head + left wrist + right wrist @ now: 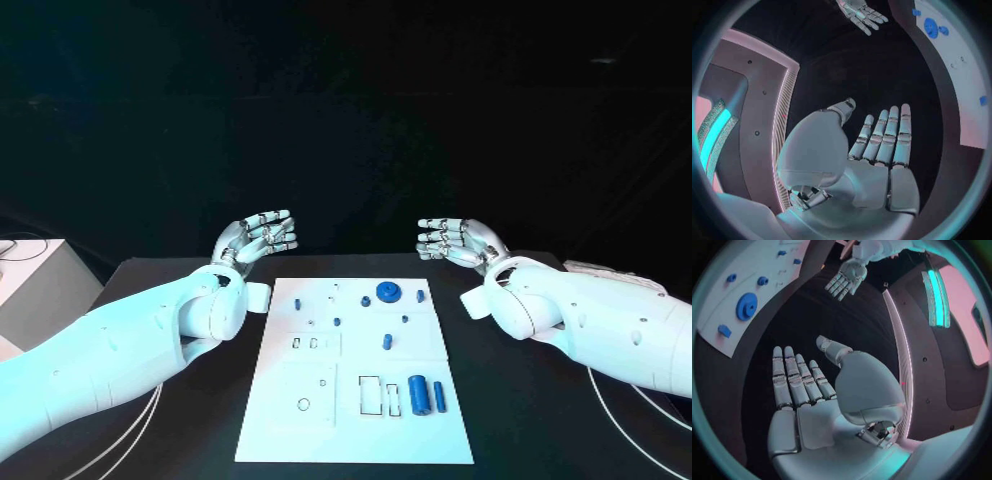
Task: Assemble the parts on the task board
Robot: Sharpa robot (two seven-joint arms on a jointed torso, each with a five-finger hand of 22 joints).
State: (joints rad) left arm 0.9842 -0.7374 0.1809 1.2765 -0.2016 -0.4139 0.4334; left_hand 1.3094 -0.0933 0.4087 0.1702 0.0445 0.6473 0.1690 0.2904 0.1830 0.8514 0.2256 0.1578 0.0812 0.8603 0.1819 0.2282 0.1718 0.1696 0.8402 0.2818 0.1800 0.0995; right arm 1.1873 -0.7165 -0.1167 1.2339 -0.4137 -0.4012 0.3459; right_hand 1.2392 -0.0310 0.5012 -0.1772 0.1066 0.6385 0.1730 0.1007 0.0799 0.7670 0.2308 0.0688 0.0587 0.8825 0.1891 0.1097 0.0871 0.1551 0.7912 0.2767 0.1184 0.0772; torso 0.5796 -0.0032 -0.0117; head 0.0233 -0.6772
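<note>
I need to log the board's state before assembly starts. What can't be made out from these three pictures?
- Head view: the small blue parts mid task board are too small to tell their shapes.
- Head view: the outlined slots beside the blue cylinder: too faint to tell if cut-outs or printed marks.
- Left wrist view: the board is cut off by the circle's rim beyond the round blue part.
- Right wrist view: likewise cut off by the rim.

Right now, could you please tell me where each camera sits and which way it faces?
Head view: on the robot's head, looking down at the task board, both arms reaching in.
Left wrist view: behind the open left hand, facing the board's edge.
Right wrist view: behind the open right hand.
Both wrist views share the round blue part.
</note>
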